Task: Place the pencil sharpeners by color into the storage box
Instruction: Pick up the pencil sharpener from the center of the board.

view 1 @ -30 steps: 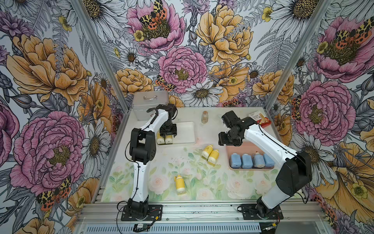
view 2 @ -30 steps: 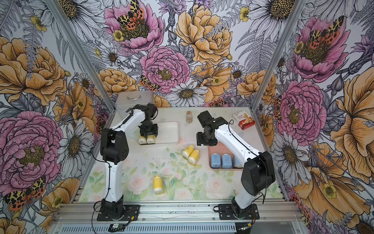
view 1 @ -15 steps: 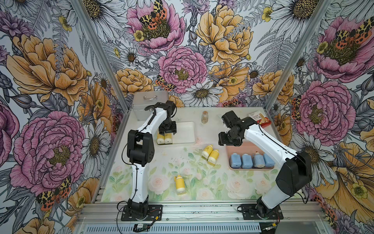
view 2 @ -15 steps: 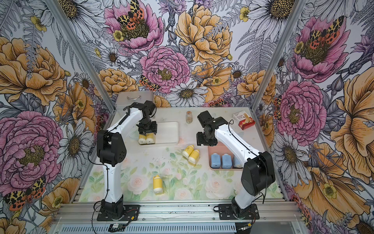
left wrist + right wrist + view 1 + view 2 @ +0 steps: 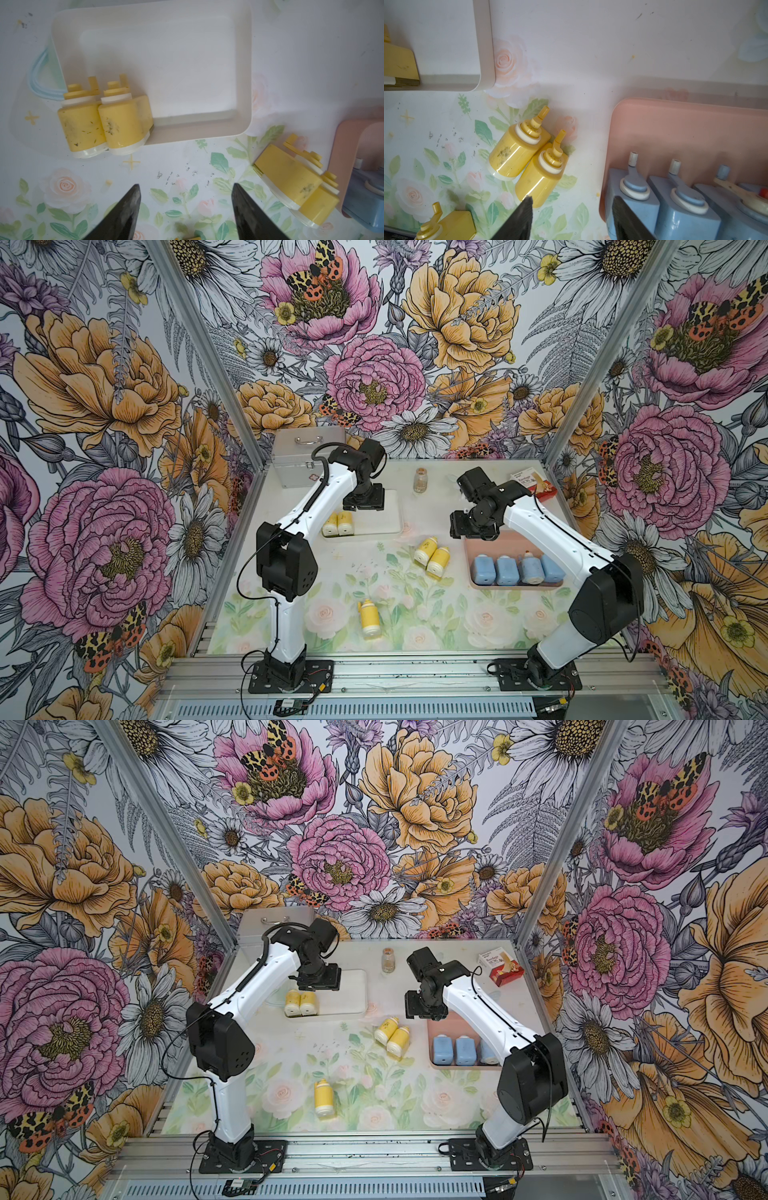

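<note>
Pencil sharpeners, two yellow, lie near my left gripper, spread and empty, in a corner of the white tray. My right gripper, also spread, hovers between another yellow pair on the mat and four blue ones in the pink tray.

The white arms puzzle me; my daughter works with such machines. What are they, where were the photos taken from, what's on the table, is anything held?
They are robot arms: a left arm and a right arm, each ending in a pincer. Two pictures look down on the whole scene; two come from cameras on the wrists. Two yellow sharpeners lie in the white tray, four blue sharpeners in the pink tray, and three yellow sharpeners loose on the flowered mat. The left pincer and right pincer are both open, holding nothing.
</note>
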